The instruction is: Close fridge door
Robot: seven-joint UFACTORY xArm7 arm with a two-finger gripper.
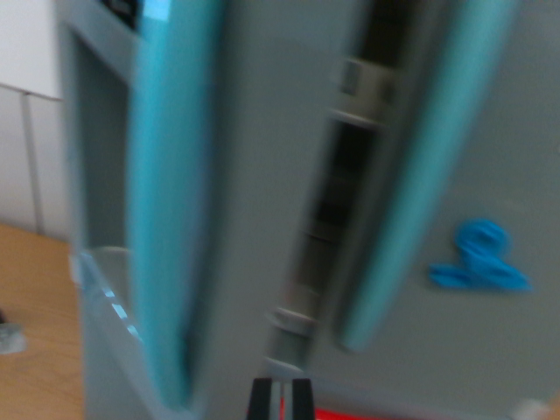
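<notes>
Blurred wrist view. At far left we see the wooden desk [35,297] and a white wall behind. The grey fridge [254,175] fills the frame, its door [490,131] at right ajar, a dark gap showing shelves inside; teal handles [166,201] run along both panels. At bottom centre our hand [279,398] shows two dark fingertips set narrow, gripping nothing.

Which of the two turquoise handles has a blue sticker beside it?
The handle on the wrist view's right; the blue sticker sits just right of it. The left handle has none.
</notes>
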